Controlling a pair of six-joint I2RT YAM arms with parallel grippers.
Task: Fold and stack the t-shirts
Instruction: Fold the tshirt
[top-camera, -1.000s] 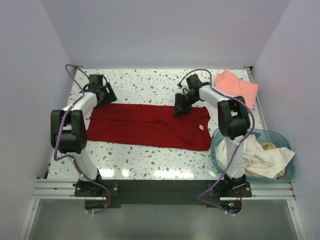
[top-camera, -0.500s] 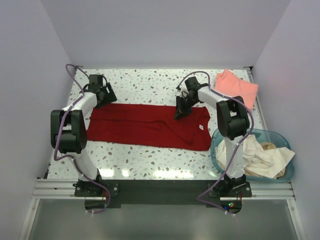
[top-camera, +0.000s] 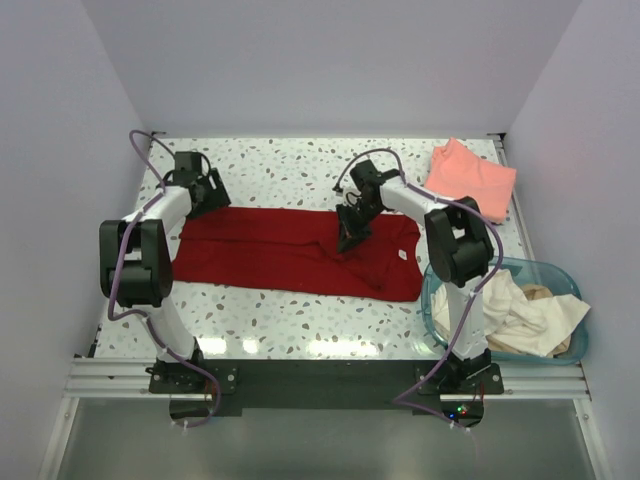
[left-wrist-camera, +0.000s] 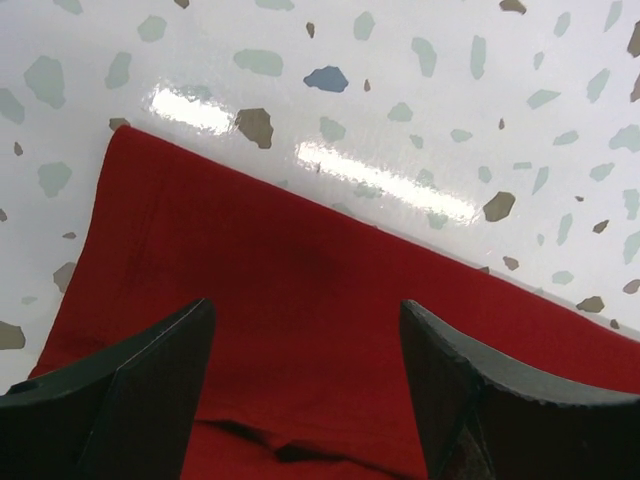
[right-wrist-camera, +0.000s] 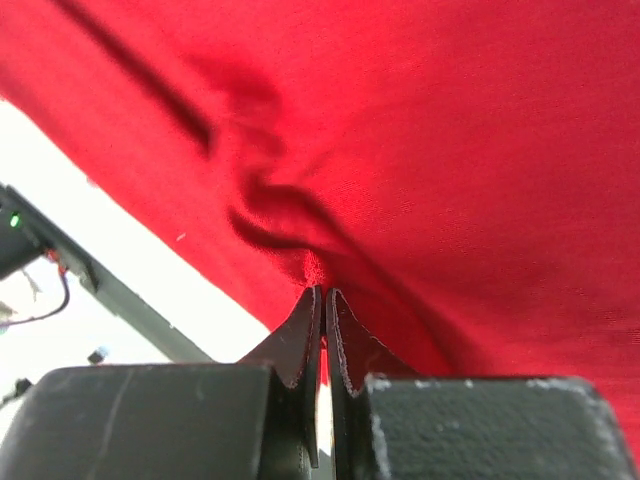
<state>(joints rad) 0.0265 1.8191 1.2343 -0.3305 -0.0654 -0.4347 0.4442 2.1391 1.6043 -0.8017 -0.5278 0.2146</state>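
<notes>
The dark red t-shirt (top-camera: 290, 250) lies spread across the middle of the table, with a small white label near its right end. My right gripper (top-camera: 347, 236) is shut on a pinch of the red t-shirt (right-wrist-camera: 420, 150), and the cloth puckers at its tips (right-wrist-camera: 322, 292). My left gripper (top-camera: 207, 197) is open over the shirt's far left corner (left-wrist-camera: 300, 330), the fingers apart with red cloth between them. A salmon-pink t-shirt (top-camera: 472, 172) lies at the far right corner. Cream-white t-shirts (top-camera: 520, 310) sit in the basket.
The translucent teal basket (top-camera: 560, 275) stands at the near right, beside the right arm's base. The table is white with grey specks (top-camera: 290, 170). Walls close in the left, far and right sides.
My right gripper has moved left and nearer, in from the shirt's far edge. The left gripper has barely moved.
</notes>
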